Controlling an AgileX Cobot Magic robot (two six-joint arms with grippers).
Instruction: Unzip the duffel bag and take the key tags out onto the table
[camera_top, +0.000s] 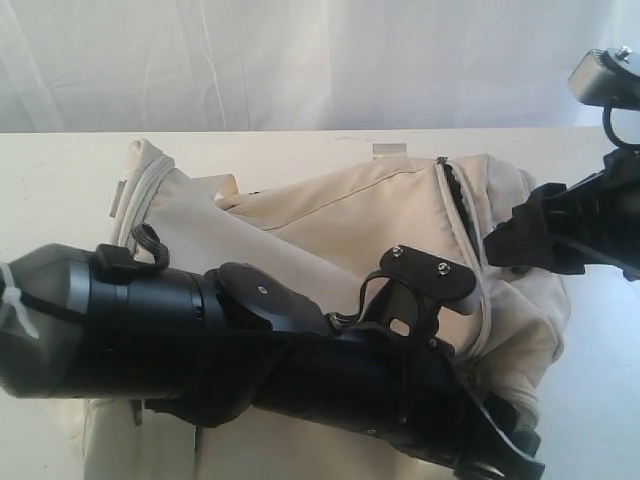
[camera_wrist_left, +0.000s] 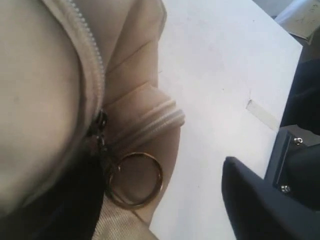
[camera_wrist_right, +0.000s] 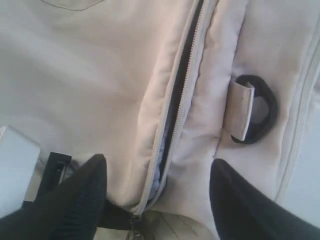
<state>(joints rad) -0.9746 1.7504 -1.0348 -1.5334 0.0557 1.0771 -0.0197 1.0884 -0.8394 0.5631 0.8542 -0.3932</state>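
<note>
1. Table (camera_top: 60, 170): white, spanning the exterior view; no key tags in sight on it.
2. Bag (camera_top: 330, 220): centre frame; key tags unseen, presumably inside.
3. Right gripper (camera_wrist_right: 157, 165): right edge, spread wide astride the zip, holding nothing. Left gripper (camera_top: 500, 455): lower right, state unclear.
4. Zip (camera_wrist_right: 172, 115): partly parted, so unzipping is in hand.
5. Ring (camera_wrist_left: 135, 180): on a slider; next, pinch the pull and draw it along.

Duffel bag (camera_top: 330, 215) lies on the desk (camera_top: 50, 180); left arm (camera_top: 250, 350) crosses before it; right hand (camera_top: 500, 240) at its right end.
</note>
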